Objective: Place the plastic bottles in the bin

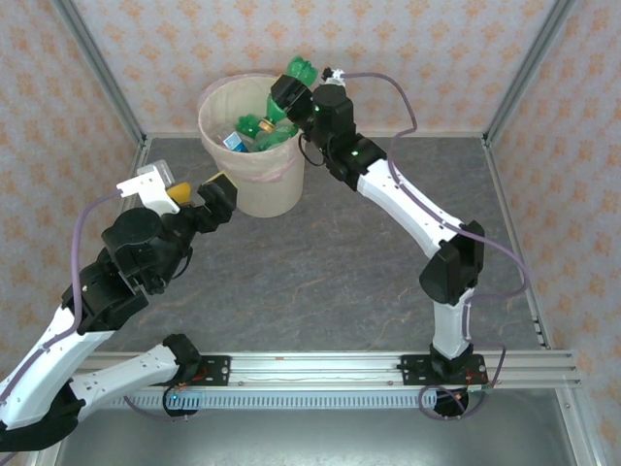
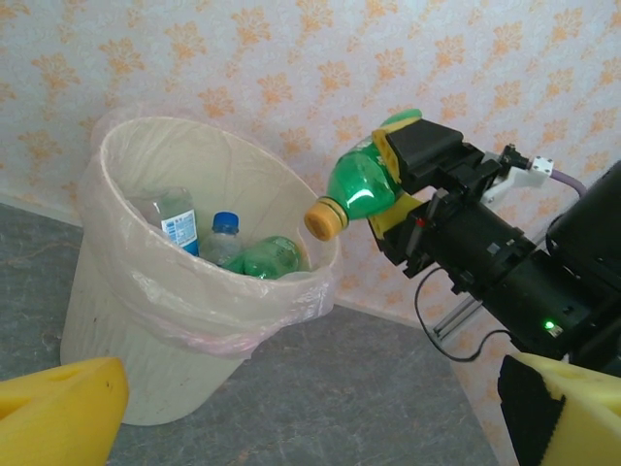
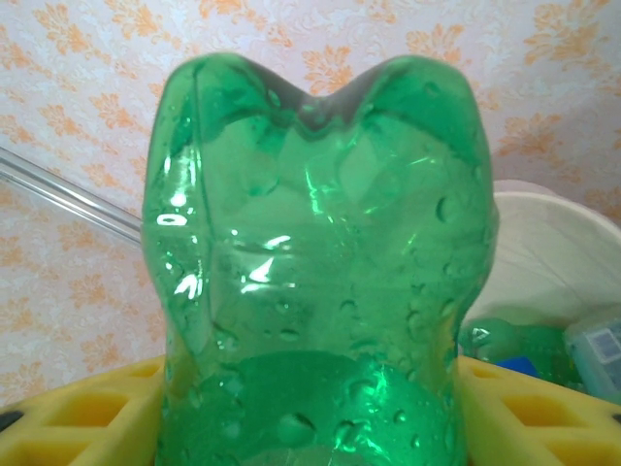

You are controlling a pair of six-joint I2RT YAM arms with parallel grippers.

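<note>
The right claw (image 2: 400,175) is clamped on a green plastic bottle with yellow cap (image 2: 354,186), tilted cap-down above the rim of the round cream bin (image 2: 107,320). The left claw (image 1: 201,190) hangs wide apart and empty beside it. The drop step looks to be in hand, and it calls for the jaws to part so the bottle falls inside.

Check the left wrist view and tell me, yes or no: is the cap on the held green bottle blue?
No, the green bottle in the right end effector has a yellow cap.

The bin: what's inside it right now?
Inside the bin: a clear labelled bottle, a blue-capped clear bottle and a green bottle. Anything beneath them is hidden by the wall and those bottles.
</note>
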